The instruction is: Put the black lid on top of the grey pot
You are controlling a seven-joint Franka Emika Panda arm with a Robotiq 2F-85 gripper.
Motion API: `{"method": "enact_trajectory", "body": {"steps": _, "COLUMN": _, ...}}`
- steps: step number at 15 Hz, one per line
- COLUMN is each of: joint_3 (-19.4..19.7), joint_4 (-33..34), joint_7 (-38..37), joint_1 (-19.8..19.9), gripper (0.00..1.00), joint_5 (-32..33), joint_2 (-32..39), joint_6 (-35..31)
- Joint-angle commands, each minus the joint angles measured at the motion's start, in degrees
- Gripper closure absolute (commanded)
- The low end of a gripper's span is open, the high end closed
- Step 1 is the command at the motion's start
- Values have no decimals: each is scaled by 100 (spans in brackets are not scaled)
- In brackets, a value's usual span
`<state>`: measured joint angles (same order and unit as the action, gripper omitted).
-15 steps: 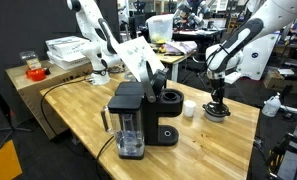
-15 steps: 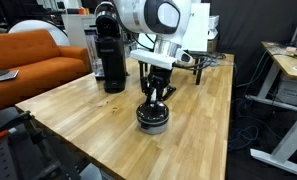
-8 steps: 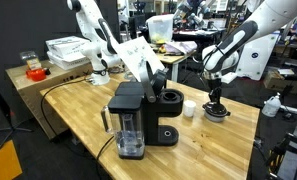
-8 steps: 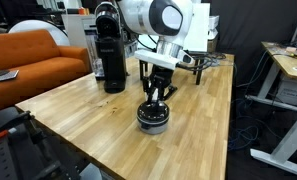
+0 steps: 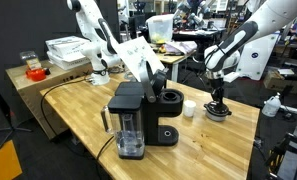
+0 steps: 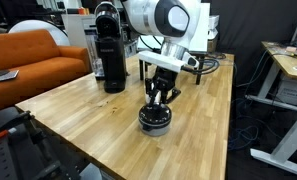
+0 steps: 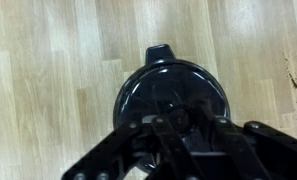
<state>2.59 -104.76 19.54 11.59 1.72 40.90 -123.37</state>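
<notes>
The grey pot [image 6: 153, 124] stands on the wooden table and also shows in an exterior view [image 5: 217, 114]. The black lid [image 6: 153, 113] lies on top of it, covering its mouth. In the wrist view the glossy black lid [image 7: 173, 80] fills the middle, with its centre knob between my fingers. My gripper [image 6: 156, 101] hangs tilted above the lid, fingers to either side of the knob and closed on it. It also shows in an exterior view [image 5: 217, 98] and in the wrist view [image 7: 173, 128]. The pot's inside is hidden by the lid.
A black coffee machine [image 5: 138, 115] stands mid-table and also shows in an exterior view [image 6: 110, 50]. A small white cup [image 5: 189, 108] sits between it and the pot. A white bottle [image 5: 272, 104] is near the table edge. An orange sofa [image 6: 28, 60] stands beyond the table.
My gripper has shifted slightly over the lid. The lid and pot have moved slightly with it.
</notes>
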Motion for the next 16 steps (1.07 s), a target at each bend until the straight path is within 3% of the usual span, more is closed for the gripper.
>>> {"method": "enact_trajectory", "body": {"steps": 1, "joint_3": -86, "joint_4": 119, "joint_7": 96, "joint_1": 98, "gripper": 40, "joint_5": -70, "joint_2": 15, "joint_6": 232}}
{"method": "enact_trajectory", "body": {"steps": 3, "joint_3": -111, "joint_4": 108, "joint_7": 119, "joint_1": 99, "gripper": 36, "joint_5": -83, "joint_2": 7, "joint_6": 283}}
{"method": "enact_trajectory", "body": {"steps": 4, "joint_3": -42, "joint_4": 28, "joint_7": -12, "joint_1": 22, "gripper": 56, "joint_5": 18, "joint_2": 7, "joint_6": 76}}
{"method": "enact_trajectory", "body": {"steps": 7, "joint_3": -57, "joint_4": 29, "joint_7": -10, "joint_1": 18, "gripper": 36, "joint_5": 15, "joint_2": 7, "joint_6": 105}}
{"method": "enact_trajectory", "body": {"steps": 16, "joint_3": -56, "joint_4": 32, "joint_7": -10, "joint_1": 19, "gripper": 36, "joint_5": 15, "joint_2": 7, "joint_6": 123}}
